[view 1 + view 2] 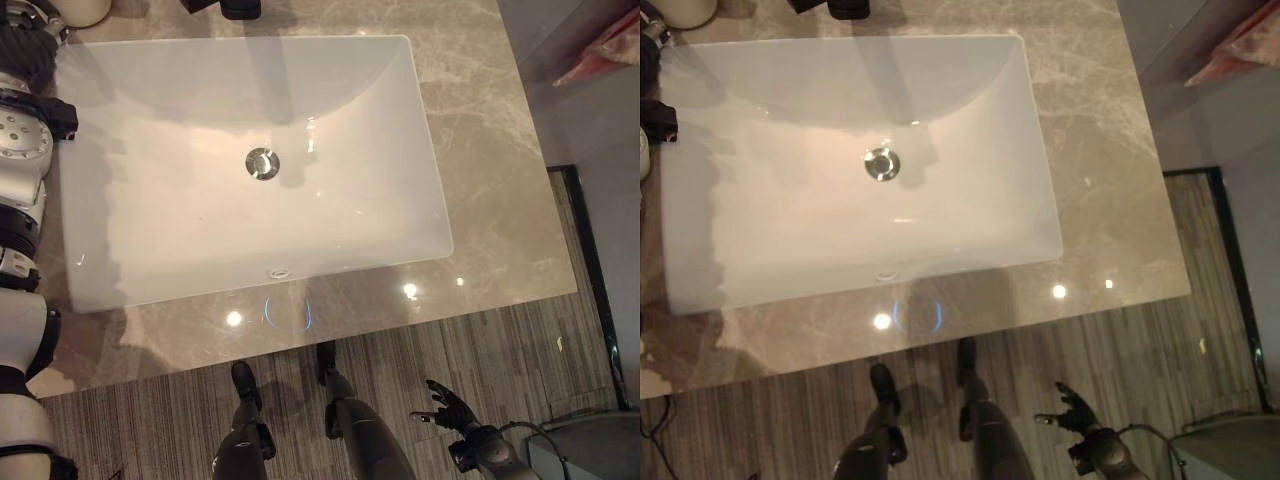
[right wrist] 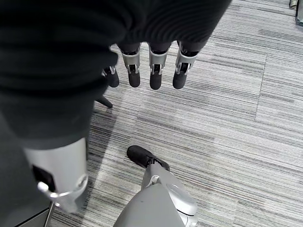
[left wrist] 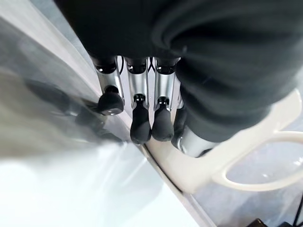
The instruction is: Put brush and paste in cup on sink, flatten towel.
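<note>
A cream cup with a loop handle stands on the marble counter, at the far left corner of the white sink. My left hand hangs right beside the cup, over the sink's rim. Its fingers are curled nearly shut and hold nothing. The arm runs up the left edge of the eye views. My right hand hangs low over the striped floor, in front of the counter at the right. It is open and empty, with its fingers pointing down. A pink cloth-like thing lies at the far right.
The sink has a metal drain, and a dark faucet stands at its far edge. The counter's front edge runs between the sink and the floor. A dark-framed panel stands right of the counter, with a grey rounded object below it.
</note>
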Controlling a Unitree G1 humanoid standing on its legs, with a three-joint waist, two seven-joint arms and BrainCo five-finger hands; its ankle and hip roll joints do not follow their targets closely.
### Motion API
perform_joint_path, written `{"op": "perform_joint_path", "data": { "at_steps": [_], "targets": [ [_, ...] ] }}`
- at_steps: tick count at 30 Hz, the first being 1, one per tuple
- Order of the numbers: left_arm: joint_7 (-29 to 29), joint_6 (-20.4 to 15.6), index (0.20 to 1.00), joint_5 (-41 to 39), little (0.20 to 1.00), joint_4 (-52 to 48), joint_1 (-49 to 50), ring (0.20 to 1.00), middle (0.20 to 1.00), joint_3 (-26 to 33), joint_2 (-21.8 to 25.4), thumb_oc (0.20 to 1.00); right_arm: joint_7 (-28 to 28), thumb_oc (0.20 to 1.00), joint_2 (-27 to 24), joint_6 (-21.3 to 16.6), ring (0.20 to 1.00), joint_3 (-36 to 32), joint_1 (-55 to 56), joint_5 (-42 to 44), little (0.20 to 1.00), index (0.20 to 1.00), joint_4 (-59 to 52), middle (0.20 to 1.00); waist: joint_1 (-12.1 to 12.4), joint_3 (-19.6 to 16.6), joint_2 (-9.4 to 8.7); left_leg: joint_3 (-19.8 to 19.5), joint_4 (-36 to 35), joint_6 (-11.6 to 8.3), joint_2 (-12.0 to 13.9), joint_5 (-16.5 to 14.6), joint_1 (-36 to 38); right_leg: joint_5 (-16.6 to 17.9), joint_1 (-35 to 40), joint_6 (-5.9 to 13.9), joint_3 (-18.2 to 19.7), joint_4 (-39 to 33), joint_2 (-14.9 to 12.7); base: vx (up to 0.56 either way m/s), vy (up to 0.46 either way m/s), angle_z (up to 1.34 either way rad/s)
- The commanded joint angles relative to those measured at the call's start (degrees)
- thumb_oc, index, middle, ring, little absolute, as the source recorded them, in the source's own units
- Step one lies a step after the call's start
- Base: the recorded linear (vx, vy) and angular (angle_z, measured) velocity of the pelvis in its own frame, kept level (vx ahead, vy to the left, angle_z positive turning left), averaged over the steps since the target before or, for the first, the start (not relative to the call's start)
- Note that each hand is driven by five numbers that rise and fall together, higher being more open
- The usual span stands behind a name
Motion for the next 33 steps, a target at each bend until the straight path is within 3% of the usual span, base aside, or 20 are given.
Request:
{"op": "perform_joint_path", "data": {
  "at_steps": [1,3,8,9,10,14,15,16,17,19,27,33],
  "targets": [
    [0.4,-1.1,0.200,1.6,0.200,2.8,-4.6,0.200,0.200,-1.4,-2.1,0.200,-0.1,1.000,-4.2,-1.1,1.000,-0.2,0.8,1.1,1.000,1.000,-1.0,1.000,-1.6,1.1,1.88,-6.5,0.1,-2.48,3.1,1.9,0.0,4.9,2.4,8.26,1.7,-0.1,-4.8,-0.01,-0.003,-0.03],
    [2.2,0.3,0.200,5.4,0.200,5.3,-7.6,0.200,0.200,-3.4,-1.2,0.200,-0.1,1.000,-4.3,-1.2,1.000,-0.2,0.6,1.8,1.000,1.000,-1.5,1.000,-2.1,1.1,1.22,-5.6,0.1,-2.58,3.4,1.9,-0.3,5.6,1.5,8.32,2.5,-0.1,-4.3,-0.01,-0.008,-0.13],
    [3.7,1.0,0.200,6.2,0.200,7.4,-11.1,0.200,0.200,-4.3,-1.5,0.200,-0.4,1.000,-4.0,-1.4,1.000,0.2,0.8,2.1,1.000,1.000,-1.3,1.000,-2.7,1.3,0.69,-5.1,0.1,-2.71,3.9,2.2,-0.8,5.9,0.5,8.25,3.0,-0.1,-3.8,0.02,-0.009,-0.08],
    [3.7,1.1,0.200,6.3,0.200,7.8,-11.7,0.200,0.200,-4.7,-1.2,0.200,-0.3,1.000,-4.2,-1.5,1.000,0.4,1.0,2.1,1.000,1.000,-1.1,1.000,-2.7,1.0,0.94,-5.3,0.1,-3.11,4.3,0.5,-0.2,4.6,0.9,8.71,3.3,-0.1,-3.5,0.00,0.000,0.00],
    [3.8,1.1,0.200,6.3,0.200,7.8,-11.8,0.200,0.200,-4.7,-1.2,0.200,-0.4,1.000,-4.2,-1.5,1.000,0.4,1.0,2.1,1.000,1.000,-1.1,1.000,-2.8,1.4,0.55,-4.8,0.1,-2.76,4.1,2.2,-0.8,5.8,0.3,8.25,3.2,-0.1,-3.7,0.00,0.000,0.00],
    [4.1,1.4,0.200,6.8,0.200,8.5,-13.1,0.200,0.200,-5.4,-0.8,0.200,-0.4,1.000,-4.4,-1.4,1.000,0.4,0.9,2.1,1.000,1.000,-0.8,1.000,-3.0,1.3,0.56,-4.3,0.1,-2.77,4.3,2.2,-1.0,6.0,-0.5,8.23,3.7,-0.1,-3.4,0.00,-0.005,-0.06],
    [4.1,1.4,0.200,6.9,0.200,8.4,-13.1,0.200,0.200,-5.6,-1.0,0.200,-0.4,1.000,-4.6,-1.4,1.000,0.5,1.1,2.0,1.000,1.000,-1.2,1.000,-2.8,0.9,0.97,-5.0,0.1,-3.16,4.4,0.6,-0.4,4.8,0.0,8.64,3.9,-0.1,-3.2,0.00,-0.012,-0.07],
    [4.1,1.3,0.200,7.0,0.200,8.4,-13.0,0.200,0.200,-5.5,-1.0,0.200,-0.4,1.000,-4.7,-1.5,1.000,0.5,1.1,2.0,1.000,1.000,-1.2,1.000,-2.9,1.2,0.63,-4.4,0.1,-2.81,4.3,2.3,-1.1,6.0,-0.6,8.18,3.8,-0.1,-3.4,0.09,0.019,-0.05],
    [4.1,1.3,0.200,7.1,0.200,8.3,-12.9,0.200,0.200,-5.6,-1.0,0.200,-0.4,1.000,-4.5,-1.4,1.000,0.7,1.2,2.0,1.000,1.000,-1.1,1.000,-2.7,0.9,1.05,-5.1,0.1,-3.18,4.4,0.7,-0.4,4.8,0.1,8.64,3.8,-0.1,-3.2,0.00,0.000,0.00],
    [4.5,1.2,0.200,7.4,0.200,7.9,-11.8,0.200,0.200,-4.7,-1.3,0.200,-0.4,1.000,-4.5,-1.5,1.000,0.8,1.5,1.6,1.000,1.000,-1.3,1.000,-2.8,1.1,0.78,-4.7,0.1,-2.82,4.2,2.3,-1.0,5.9,-0.3,8.08,3.8,-0.1,-3.3,-0.04,-0.021,-0.01],
    [6.9,2.4,0.200,10.0,0.200,6.9,-5.3,0.200,0.200,1.0,-3.1,0.200,-1.1,1.000,-3.7,-1.2,1.000,0.7,1.3,0.4,1.000,1.000,1.1,1.000,-1.5,0.3,2.03,-5.9,0.1,-2.82,3.9,2.1,1.1,4.8,2.4,7.58,2.8,-0.1,-3.8,-0.01,-0.017,-0.01],
    [9.1,2.5,0.200,11.5,0.200,-0.4,9.7,0.200,0.200,10.8,-1.6,0.200,-2.0,1.000,-2.5,0.1,1.000,-1.4,2.3,-3.0,1.000,1.000,5.8,1.000,1.1,-1.1,3.62,-7.0,0.1,-2.73,3.5,1.3,7.2,2.5,9.2,6.81,0.8,-0.1,-4.3,0.06,-0.044,0.06]
  ]
}}
